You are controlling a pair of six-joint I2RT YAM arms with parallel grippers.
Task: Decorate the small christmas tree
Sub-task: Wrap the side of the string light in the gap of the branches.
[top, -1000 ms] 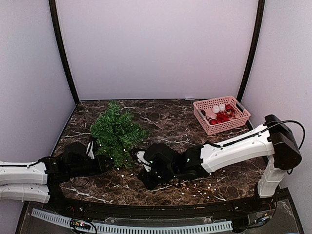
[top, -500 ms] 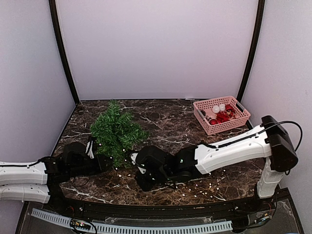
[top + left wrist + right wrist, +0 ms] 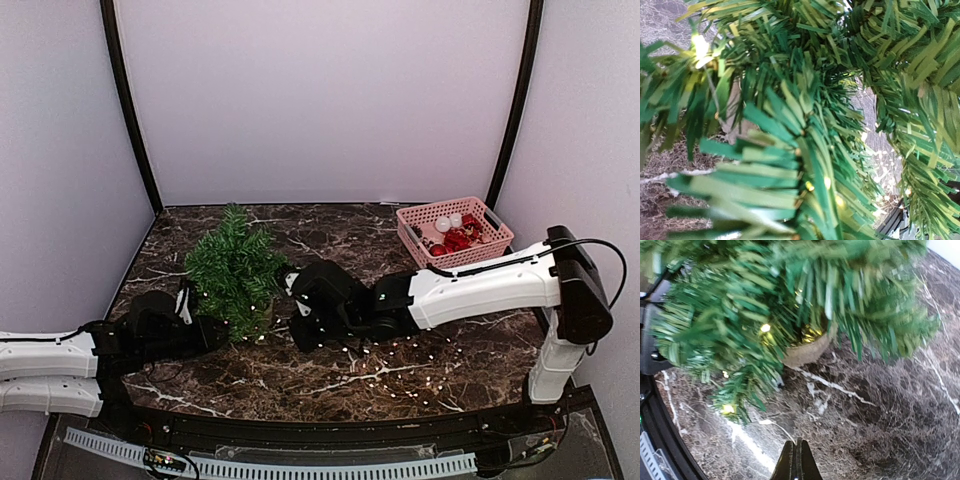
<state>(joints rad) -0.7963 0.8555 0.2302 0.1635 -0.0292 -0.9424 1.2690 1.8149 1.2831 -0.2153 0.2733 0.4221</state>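
Right claw: pinched shut on light string, just right of tree. Left claw: at tree's lower left, buried in needles; opening cannot be told.

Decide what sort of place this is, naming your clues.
Probably a robot lab booth: plain lilac walls enclose a marble-patterned table, with the left arm and right arm bolted at its edge.

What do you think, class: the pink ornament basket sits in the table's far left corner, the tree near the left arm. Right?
No. The top external view shows the pink ornament basket in the far right corner; the tree stands near the left arm.
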